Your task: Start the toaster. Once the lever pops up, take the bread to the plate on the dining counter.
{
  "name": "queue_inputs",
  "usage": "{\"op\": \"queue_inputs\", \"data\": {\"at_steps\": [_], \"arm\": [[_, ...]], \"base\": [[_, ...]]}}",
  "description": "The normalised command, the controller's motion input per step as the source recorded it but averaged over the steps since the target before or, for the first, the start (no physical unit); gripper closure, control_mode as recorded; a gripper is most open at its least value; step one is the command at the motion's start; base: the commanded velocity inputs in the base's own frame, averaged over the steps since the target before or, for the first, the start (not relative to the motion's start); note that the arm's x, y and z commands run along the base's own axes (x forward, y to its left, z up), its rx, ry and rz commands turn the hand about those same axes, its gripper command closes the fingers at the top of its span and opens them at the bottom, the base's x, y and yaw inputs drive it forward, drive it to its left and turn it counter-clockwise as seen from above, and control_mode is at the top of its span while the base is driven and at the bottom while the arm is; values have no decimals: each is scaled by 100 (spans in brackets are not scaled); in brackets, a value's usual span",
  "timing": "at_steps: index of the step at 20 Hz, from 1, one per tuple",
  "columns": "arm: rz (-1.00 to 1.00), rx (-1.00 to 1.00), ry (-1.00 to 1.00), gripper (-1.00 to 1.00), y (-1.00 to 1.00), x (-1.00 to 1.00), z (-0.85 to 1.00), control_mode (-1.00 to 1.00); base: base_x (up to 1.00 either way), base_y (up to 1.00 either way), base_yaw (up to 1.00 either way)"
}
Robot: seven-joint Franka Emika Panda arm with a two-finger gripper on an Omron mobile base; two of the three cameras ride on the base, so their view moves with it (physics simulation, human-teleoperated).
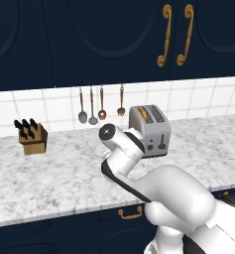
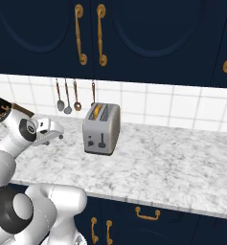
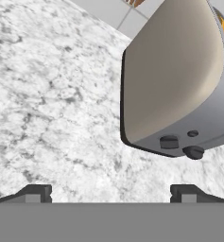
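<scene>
The silver-grey toaster [image 1: 151, 130] [image 2: 102, 128] [image 3: 179, 80] stands on the marble worktop near the tiled wall. The bread [image 1: 145, 114] [image 2: 97, 112] sits down in one slot, only its golden top edge showing. The dark lever [image 1: 161, 144] [image 2: 102, 143] sits low on the end face beside a small dial. My gripper [image 2: 59, 135] [image 3: 111, 194] hovers above the worktop just left of the toaster's broad side, open, nothing between its fingers. In the left base view my arm hides the hand. The plate and the dining counter are out of view.
A wooden knife block [image 1: 32, 137] stands at the left of the marble worktop [image 2: 172, 162]. Hanging utensils [image 1: 92, 106] [image 2: 67, 98] line the wall behind the toaster. Navy wall cabinets with gold handles [image 2: 90, 36] overhang the worktop.
</scene>
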Motion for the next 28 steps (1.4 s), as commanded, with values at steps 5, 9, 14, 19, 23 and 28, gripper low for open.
{"op": "queue_inputs", "data": {"at_steps": [5, 9, 14, 19, 23, 28], "arm": [[0, 0, 0, -100, 0, 0, 0, -100], [0, 0, 0, -100, 0, 0, 0, -100], [0, 0, 0, -100, 0, 0, 0, -100], [0, 0, 0, -100, 0, 0, 0, -100], [0, 0, 0, -100, 0, 0, 0, -100], [0, 0, 0, -100, 0, 0, 0, -100]], "base": [[0, 0, 0], [0, 0, 0], [0, 0, 0], [0, 0, 0], [0, 0, 0], [0, 0, 0]]}}
